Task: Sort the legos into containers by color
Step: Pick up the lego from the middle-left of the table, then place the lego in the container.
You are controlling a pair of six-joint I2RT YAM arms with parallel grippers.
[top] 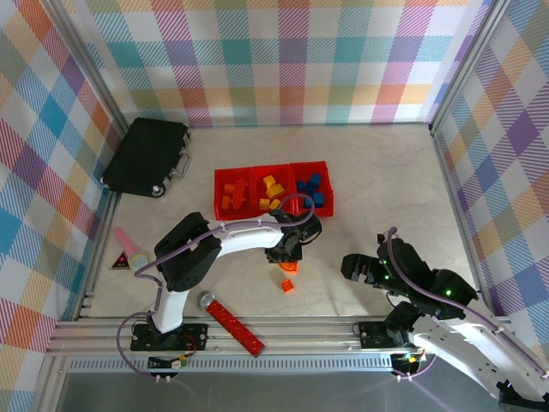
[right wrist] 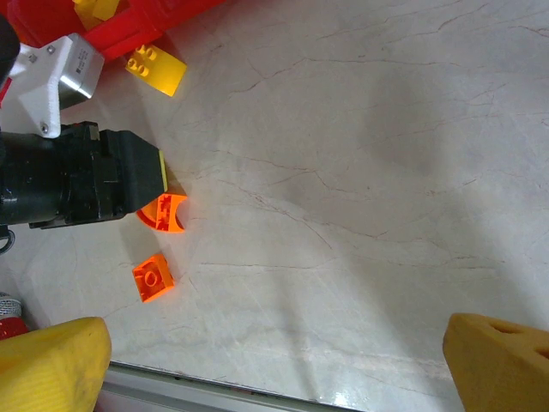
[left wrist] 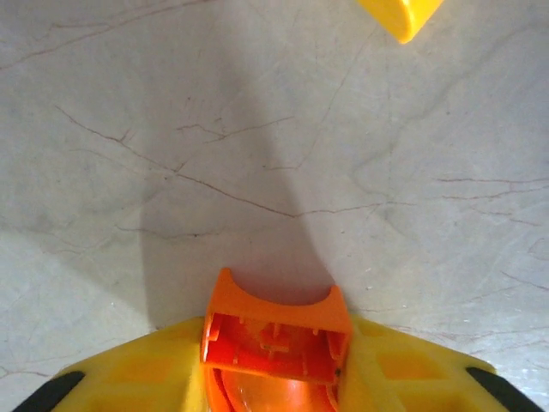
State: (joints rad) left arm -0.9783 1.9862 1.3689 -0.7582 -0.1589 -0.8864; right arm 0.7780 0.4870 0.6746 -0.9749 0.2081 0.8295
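Observation:
An orange arch lego (left wrist: 276, 313) sits between the yellow fingers of my left gripper (left wrist: 276, 343), which is shut on it just above the table. In the top view this gripper (top: 289, 260) is in front of the containers (top: 270, 168), three joined red bins holding orange, yellow and blue legos. An orange square lego (top: 287, 284) lies on the table close by, also seen as the orange square lego (right wrist: 152, 278). A yellow lego (right wrist: 154, 67) lies near the bins. My right gripper (top: 360, 268) stands open over bare table to the right, with nothing between its fingers (right wrist: 51, 360).
A black case (top: 147, 156) lies at the back left. A long red bar with a silver end (top: 232, 320) lies by the near rail. A pink object (top: 129, 242) and a small triangle (top: 120, 262) sit at the left edge.

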